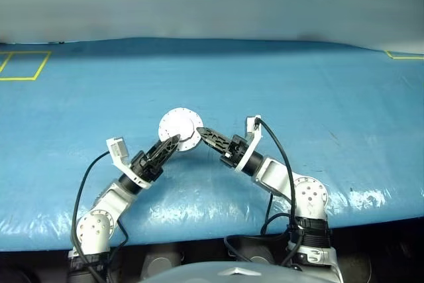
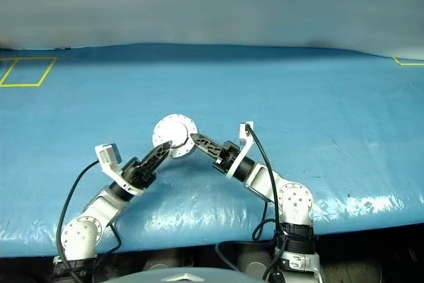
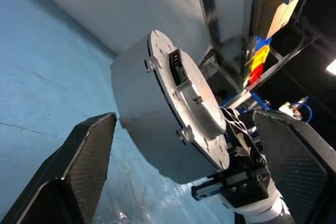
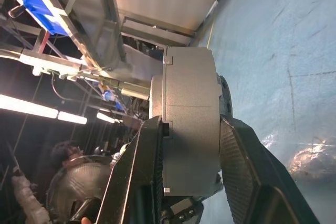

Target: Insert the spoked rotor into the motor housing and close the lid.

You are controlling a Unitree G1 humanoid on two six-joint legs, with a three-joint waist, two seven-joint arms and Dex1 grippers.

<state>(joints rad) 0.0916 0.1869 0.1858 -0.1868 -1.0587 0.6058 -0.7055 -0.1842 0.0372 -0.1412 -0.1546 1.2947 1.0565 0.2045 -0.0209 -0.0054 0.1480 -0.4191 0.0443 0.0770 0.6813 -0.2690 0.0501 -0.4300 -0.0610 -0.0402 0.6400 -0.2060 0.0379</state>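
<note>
Bare blue table (image 1: 318, 84) all around, closed motor housing (image 1: 180, 126) between tools

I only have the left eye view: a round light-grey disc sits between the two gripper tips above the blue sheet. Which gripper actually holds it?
Observer: The right gripper. Its wrist view shows its fingers pressed on the two flat faces of the motor housing.
Operator: And the left one?
Observer: The left gripper is open. Its fingers stand off on either side of the case, touching nothing.
Operator: Is the lid down?
Observer: Yes. In the left wrist view the lid lies flat on the case, with no gap along the rim.
</note>
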